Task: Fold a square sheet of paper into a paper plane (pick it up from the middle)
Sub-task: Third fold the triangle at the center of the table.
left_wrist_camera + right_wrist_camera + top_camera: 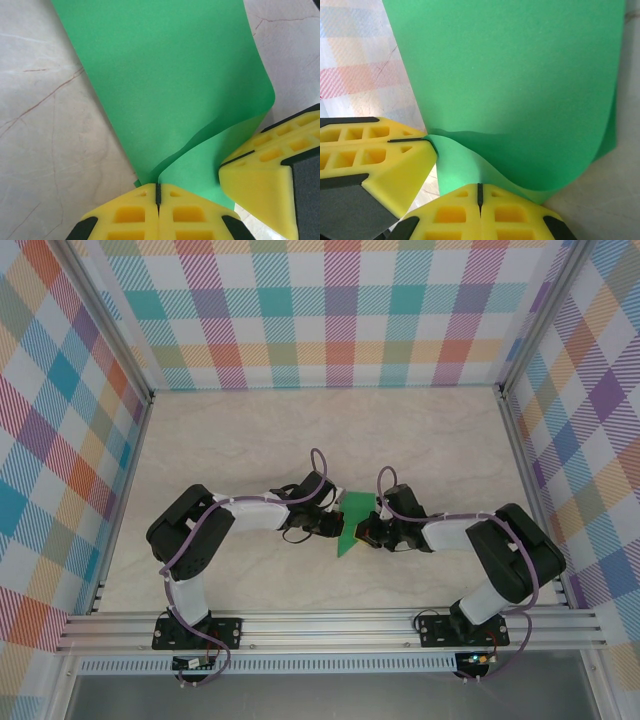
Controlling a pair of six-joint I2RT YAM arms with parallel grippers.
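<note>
Paper lies just below the centre of the top view: the square sheet of paper (352, 528) is a green strip lying between the two arms on the pale marbled table (250, 440), with plaid walls (330, 310) on three sides. There the left gripper (334, 524) meets the sheet's left edge and the right gripper (369, 532) its right edge, but the jaws are too small to read. The left wrist view gives the detail. Its yellow fingers (130, 215) are pressed together at bottom centre, pinching the sheet's lower edge. The paper curls upward across the frame, and the other arm's yellow tip touches it at lower right. The right wrist view shows its own jaws likewise closed on the bottom edge. The paper bows into a soft fold at right, and the plaid wall appears at upper left.
</note>
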